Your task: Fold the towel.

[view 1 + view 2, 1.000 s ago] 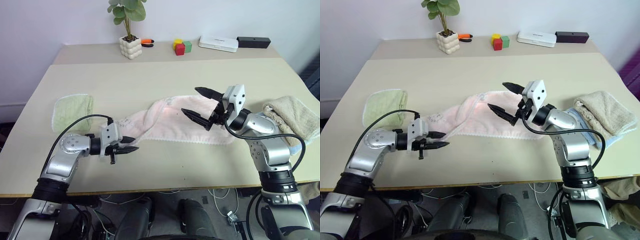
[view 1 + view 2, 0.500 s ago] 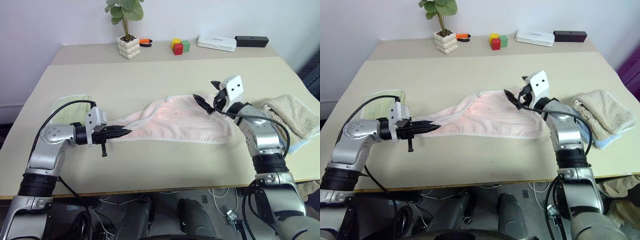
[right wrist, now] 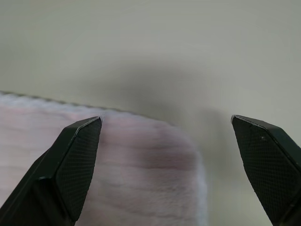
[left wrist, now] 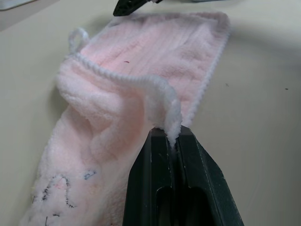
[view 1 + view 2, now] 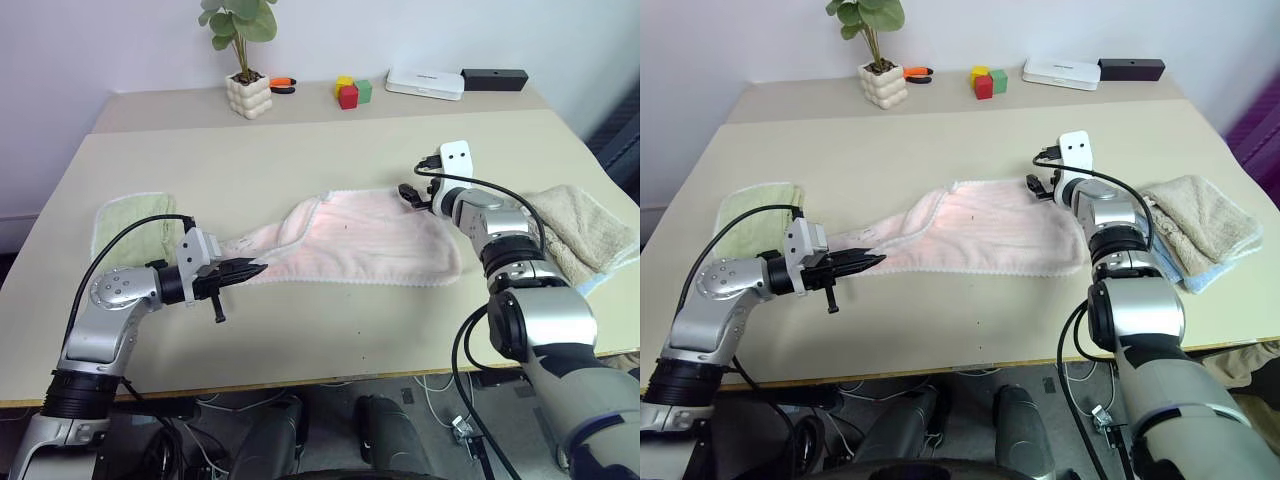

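The pale pink towel (image 5: 370, 240) lies stretched across the middle of the table, its white scalloped edge toward me. My left gripper (image 5: 255, 268) is shut on the towel's left end. In the left wrist view a fold of white-edged cloth (image 4: 162, 101) is pinched between the two fingers (image 4: 155, 155), and a dark embroidered mark (image 4: 56, 188) shows nearby. My right gripper (image 5: 405, 192) is open at the towel's far right corner. In the right wrist view its fingers (image 3: 75, 155) straddle that corner (image 3: 141, 160) just above the cloth.
A small light-green towel (image 5: 130, 222) lies at the left edge. A beige towel (image 5: 580, 225) on a light-blue one sits at the right. Along the back are a potted plant (image 5: 247, 95), coloured blocks (image 5: 348, 92), a white box (image 5: 425, 83) and a black box (image 5: 493, 78).
My right arm has stretched forward and down, from above the towel's middle to its far right corner. My left gripper has closed on the towel's left end and lifted it slightly.
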### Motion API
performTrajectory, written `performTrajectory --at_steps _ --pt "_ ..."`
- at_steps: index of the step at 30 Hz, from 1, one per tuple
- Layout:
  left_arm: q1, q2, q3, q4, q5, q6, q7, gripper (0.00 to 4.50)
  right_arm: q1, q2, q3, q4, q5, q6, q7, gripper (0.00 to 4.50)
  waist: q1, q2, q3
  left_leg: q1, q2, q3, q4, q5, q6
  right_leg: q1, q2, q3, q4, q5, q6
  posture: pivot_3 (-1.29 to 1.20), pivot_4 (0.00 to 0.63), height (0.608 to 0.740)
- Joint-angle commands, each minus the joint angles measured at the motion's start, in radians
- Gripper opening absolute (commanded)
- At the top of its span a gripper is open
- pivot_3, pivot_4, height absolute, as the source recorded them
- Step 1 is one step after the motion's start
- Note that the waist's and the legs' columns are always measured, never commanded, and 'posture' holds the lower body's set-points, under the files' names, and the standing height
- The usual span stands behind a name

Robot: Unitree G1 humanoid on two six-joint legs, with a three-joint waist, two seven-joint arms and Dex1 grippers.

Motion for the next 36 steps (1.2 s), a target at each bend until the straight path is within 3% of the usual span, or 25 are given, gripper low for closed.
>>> performTrajectory --at_steps 1,3,10,17,23,26,31,33,36 --pt "0.01 0.005 0.018 -0.051 -0.007 0.007 0.018 0.01 -0.037 -0.002 -0.037 0.047 0.008 -0.003 0.008 4.25 0.0 0.0 0.0 0.0 0.0 0.0 0.0 0.0 0.0 0.0 0.0 0.0 0.0 0.0 0.0 0.0 0.15 0.74" --pt "0.014 0.006 0.017 -0.058 -0.007 0.011 0.023 0.0 -0.035 0.005 -0.033 0.066 -0.003 0.018 0.025 3.59 -0.001 0.0 0.0 0.0 0.0 0.0 0.0 0.0 0.0 0.0 0.0 0.0 0.0 0.0 0.0 0.0 0.15 0.74" --pt "0.004 0.008 0.012 -0.054 -0.003 0.016 0.027 0.0 -0.026 0.012 -0.022 0.071 -0.032 0.027 0.043 0.07 -0.003 0.0 0.0 0.0 0.001 0.0 0.0 0.0 0.0 0.0 0.001 0.0 0.0 0.0 0.0 0.0 0.15 0.74" --pt "-0.024 -0.004 0.013 -0.013 0.011 -0.003 0.041 0.0 -0.034 -0.009 -0.055 0.038 -0.015 -0.039 0.034 0.07 -0.001 0.001 0.0 0.001 0.0 0.0 0.001 0.0 0.0 0.001 0.002 0.0 0.0 0.0 0.0 0.0 0.15 0.74" --pt "-0.192 -0.051 0.086 0.242 0.084 -0.153 0.207 0.0 0.04 -0.05 -0.038 -0.121 -0.037 -0.174 0.092 0.07 0.001 0.001 0.0 0.0 0.0 0.0 0.001 0.0 -0.001 0.0 0.003 0.0 0.001 0.001 0.0 0.0 0.15 0.74" --pt "-0.415 -0.071 0.113 0.531 0.147 -0.26 0.35 0.0 -0.013 -0.061 -0.073 -0.109 -0.022 -0.261 0.039 0.07 0.007 0.001 0.001 0.0 0.0 0.0 0.001 0.001 -0.001 0.0 0.003 -0.001 0.001 0.001 0.0 0.0 0.15 0.74" --pt "-0.835 -0.026 0.09 0.986 0.274 -0.477 0.489 0.0 -0.145 -0.039 -0.093 -0.064 -0.017 -0.4 -0.018 0.07 0.0 -0.001 0.001 -0.001 0.0 -0.001 0.002 0.002 -0.002 -0.001 0.003 -0.002 0.001 0.002 0.001 0.0 0.15 0.74" --pt "-0.924 -0.011 0.087 1.082 0.295 -0.535 0.496 0.0 -0.17 -0.044 -0.104 -0.057 -0.014 -0.447 -0.03 0.07 -0.005 -0.001 0.001 -0.002 0.0 0.0 0.001 0.004 -0.006 -0.002 0.003 -0.002 0.0 0.002 0.001 0.0 0.15 0.74" --pt "-0.995 0.021 0.101 1.142 0.28 -0.622 0.401 0.0 -0.148 -0.054 -0.148 -0.129 0.052 -0.528 0.069 0.07 -0.009 0.0 0.001 -0.001 0.0 0.001 0.0 0.003 -0.006 -0.002 0.003 -0.002 0.0 0.002 0.002 0.0 0.15 0.74"
